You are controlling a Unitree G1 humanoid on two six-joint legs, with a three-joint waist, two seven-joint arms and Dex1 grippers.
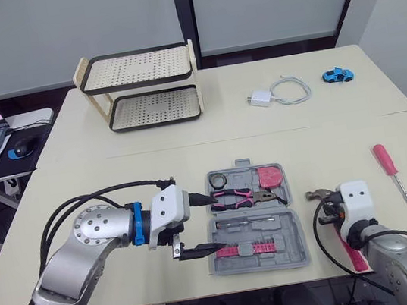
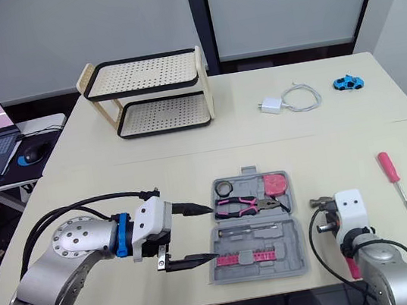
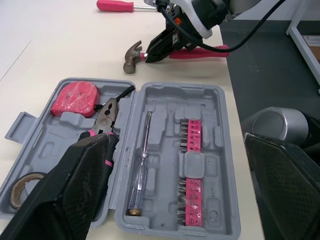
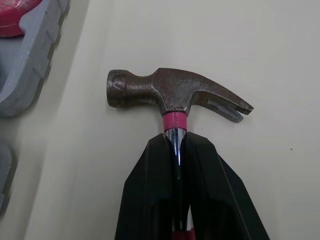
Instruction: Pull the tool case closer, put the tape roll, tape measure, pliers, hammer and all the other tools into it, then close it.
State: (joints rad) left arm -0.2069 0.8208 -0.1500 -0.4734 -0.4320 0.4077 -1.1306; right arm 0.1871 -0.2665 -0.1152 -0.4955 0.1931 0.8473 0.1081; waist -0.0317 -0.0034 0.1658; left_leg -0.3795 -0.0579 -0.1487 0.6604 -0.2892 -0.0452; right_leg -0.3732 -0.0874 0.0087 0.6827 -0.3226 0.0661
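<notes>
Right gripper [image 4: 176,145], at about 5 o'clock on the cream table [image 1: 152,168], has its two black fingers pressed together on the chrome neck of a rusty steel claw hammer [image 4: 175,95] with a pink handle. The hammer's head is just beside the 3 o'clock edge of an open grey plastic tool case [image 1: 285,229], which lies flat at 6 o'clock. The case's far half holds a dark tape roll [image 1: 217,179], pink-and-black-handled pliers [image 1: 244,196] and a pink tape measure [image 1: 271,176]. Its near half holds a pink strip of bits [image 1: 252,248]. Left gripper [image 1: 215,223] sits at the case's 9 o'clock edge, its fingers spread wide and holding nothing. A pink-handled screwdriver [image 1: 389,167] lies well apart at 3 o'clock.
</notes>
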